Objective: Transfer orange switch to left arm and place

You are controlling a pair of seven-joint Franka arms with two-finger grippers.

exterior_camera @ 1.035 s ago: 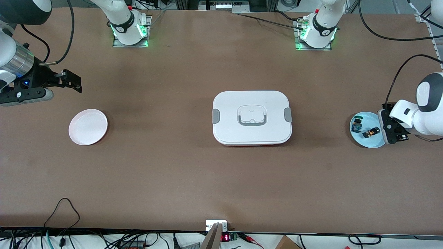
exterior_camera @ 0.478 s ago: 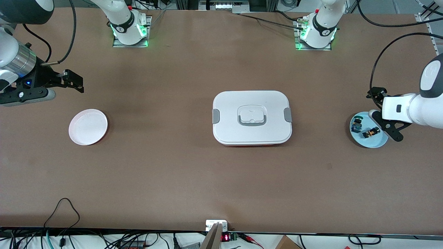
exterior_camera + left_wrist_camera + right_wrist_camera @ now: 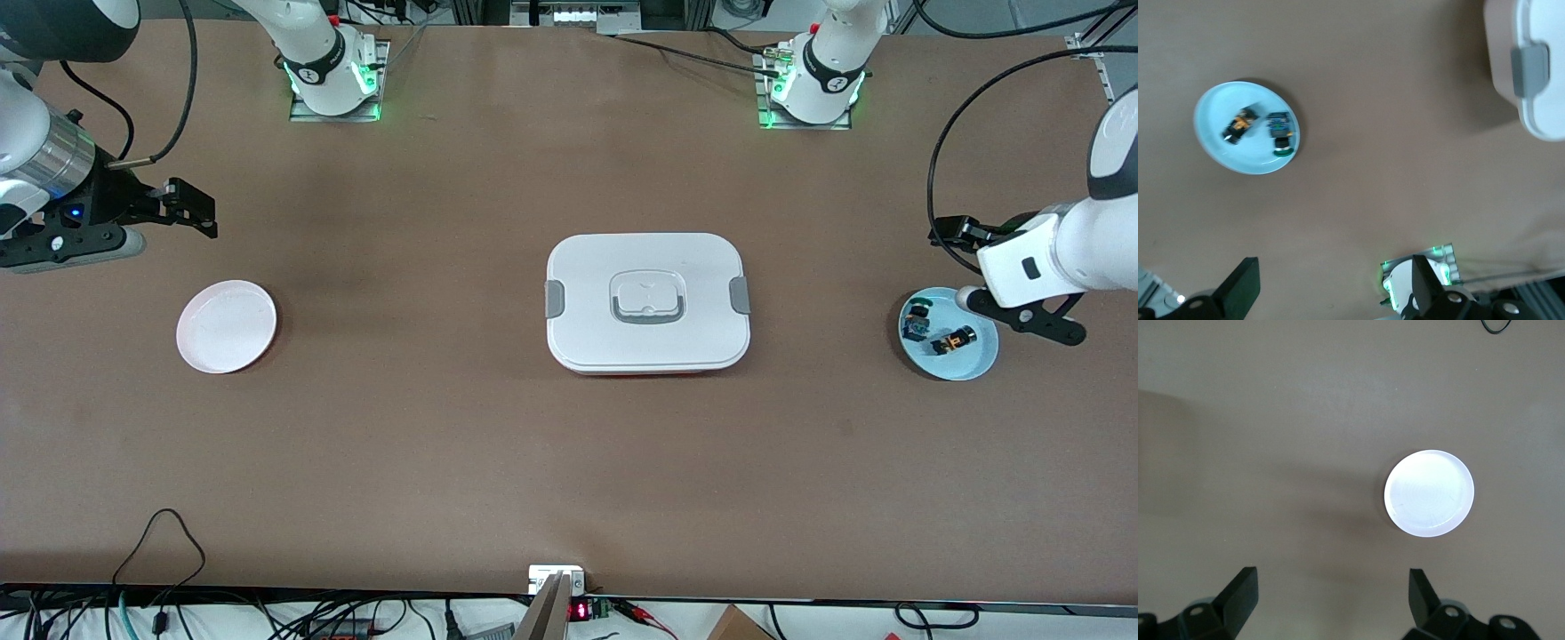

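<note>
Front view: the orange switch [image 3: 955, 340] is seen lying in a pale blue dish [image 3: 969, 364] at the left arm's end of the table, beside a small blue-and-teal component [image 3: 916, 325]. The left gripper [image 3: 960, 267] is held above that dish, its fingers spread wide and empty. The white box [image 3: 647, 302] is placed mid-table. The right gripper [image 3: 188, 208] is kept waiting, parted and empty, near a white dish [image 3: 227, 325].

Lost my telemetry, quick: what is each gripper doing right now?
Left gripper: open, empty, above the table beside the light blue round plate.
Right gripper: open, empty.
</note>
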